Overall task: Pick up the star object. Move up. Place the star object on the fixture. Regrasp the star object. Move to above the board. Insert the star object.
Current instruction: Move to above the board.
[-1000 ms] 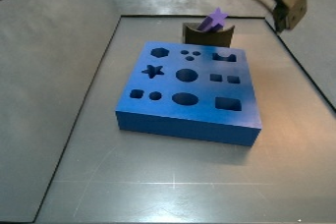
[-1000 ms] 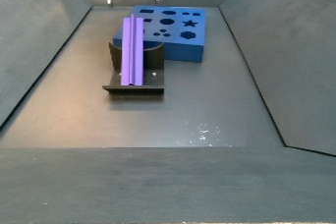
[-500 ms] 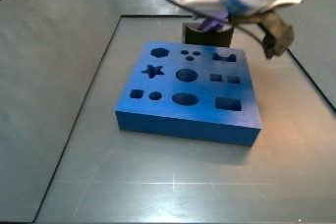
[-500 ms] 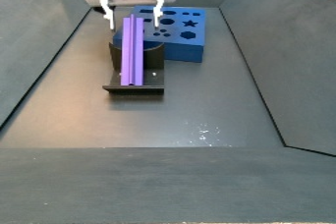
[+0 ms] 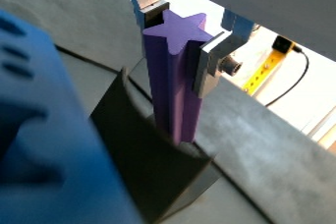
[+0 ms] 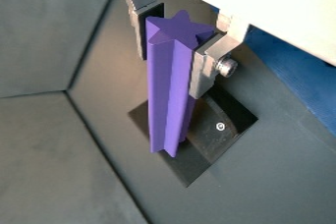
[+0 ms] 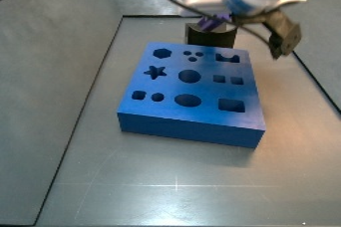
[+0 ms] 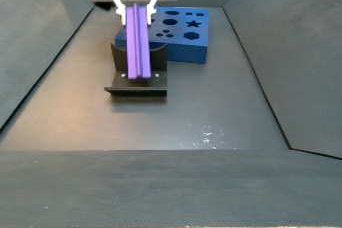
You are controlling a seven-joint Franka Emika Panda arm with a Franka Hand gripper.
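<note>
Lowered since before, the one hand (image 8: pixel 139 24) now clamps its silver fingers (image 6: pixel 206 63) around the single ridged purple star peg (image 6: pixel 167 81) leaning just above the dark fixture (image 8: pixel 138 84).

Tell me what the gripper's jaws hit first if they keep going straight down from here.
Most likely the fixture. The gripper straddles the top of the star object, jaws on either side of it, and the peg's lower end hangs just above the fixture. The jaws already clamp the peg.
</note>
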